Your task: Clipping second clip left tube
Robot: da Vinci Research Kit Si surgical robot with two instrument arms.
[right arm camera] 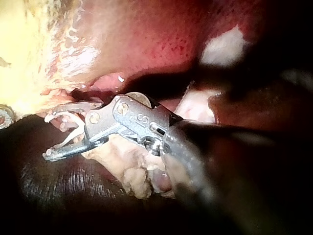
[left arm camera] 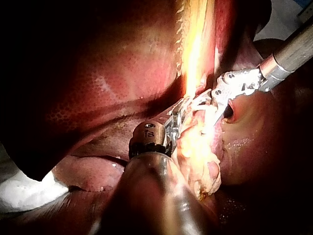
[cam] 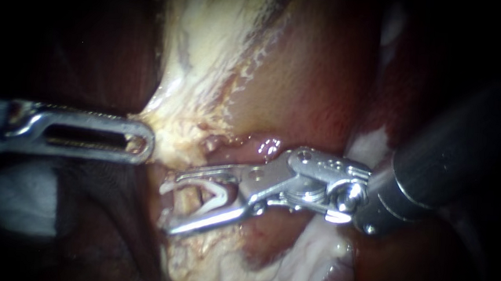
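**Open clip astride the tube**

The right instrument (cam: 166,208) enters from the right. Its jaws stand wide apart and carry a white clip (cam: 218,192), with one arm of the clip lying against each jaw. The clip is unclosed and straddles a pale tube (cam: 187,200) that runs below the pale tissue (cam: 209,57). The left instrument (cam: 143,142) has its jaws clamped on that tissue's edge (which is drawn to a point there), near the clip but not touching it.

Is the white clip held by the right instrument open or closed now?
Open. The clip forms a wide V inside the right instrument, its two legs apart with pale tissue between them.
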